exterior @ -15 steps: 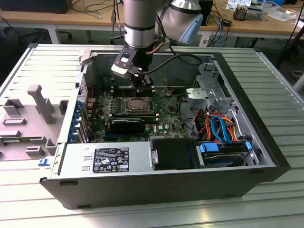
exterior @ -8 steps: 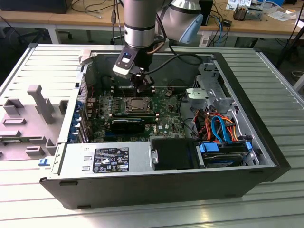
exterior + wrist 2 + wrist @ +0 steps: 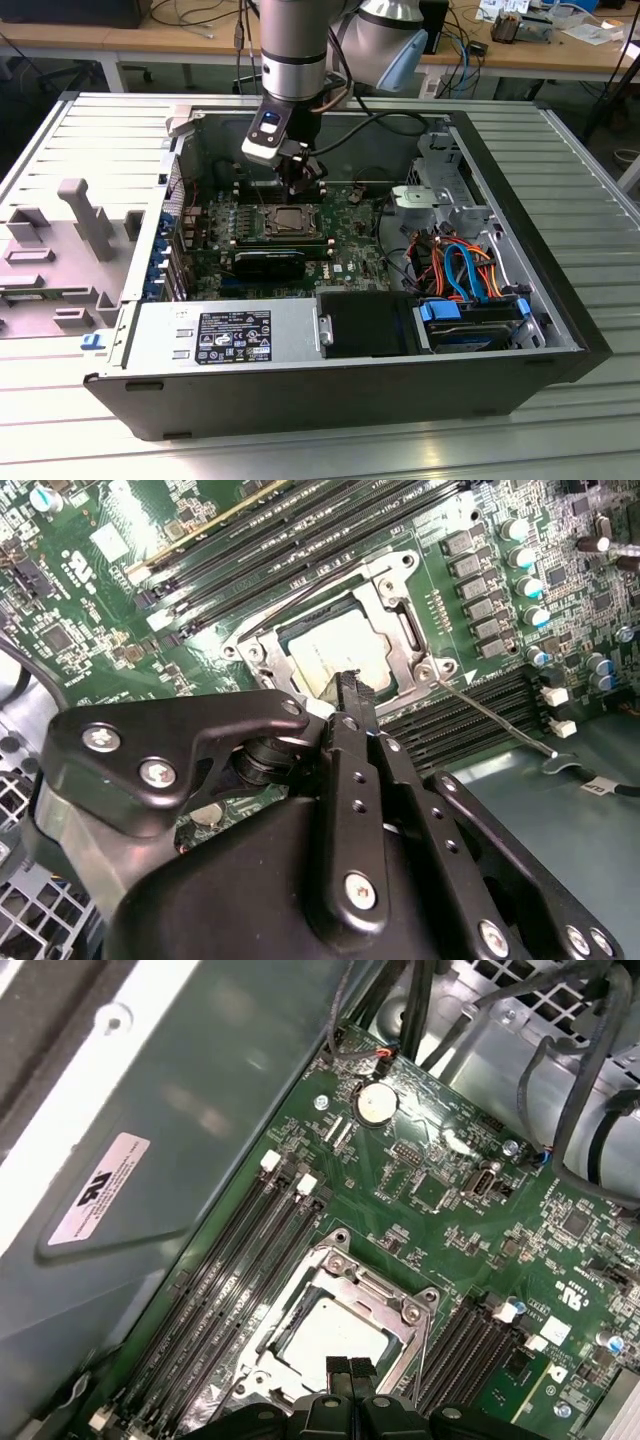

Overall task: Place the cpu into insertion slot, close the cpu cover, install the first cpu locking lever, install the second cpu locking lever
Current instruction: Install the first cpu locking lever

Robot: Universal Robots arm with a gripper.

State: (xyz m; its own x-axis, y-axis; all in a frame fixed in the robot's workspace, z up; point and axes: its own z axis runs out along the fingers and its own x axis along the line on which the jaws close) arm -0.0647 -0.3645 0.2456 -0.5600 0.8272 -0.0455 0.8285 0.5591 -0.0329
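Your gripper is hovering mid-frame in the exterior view, fingers pinched together on nothing, just above the cpu, which is sitting in the insertion slot beneath the cpu cover.

In the first wrist view, a green circuit board takes the middle of the frame. On it sits the insertion slot, a square socket with a shiny metal rim. Inside lies the cpu, a small flat square chip with a dull silver-grey top. The cpu cover, a thin grey metal frame plate with a square window, lies flat around the chip.

The black gripper shows at the frame edge, its two fingertips pressed together just over the chip's border. Long narrow black memory slots run on both sides of the socket. A round silver coin battery sits farther along the board, near black cables. A grey metal case wall with a white label takes one corner.
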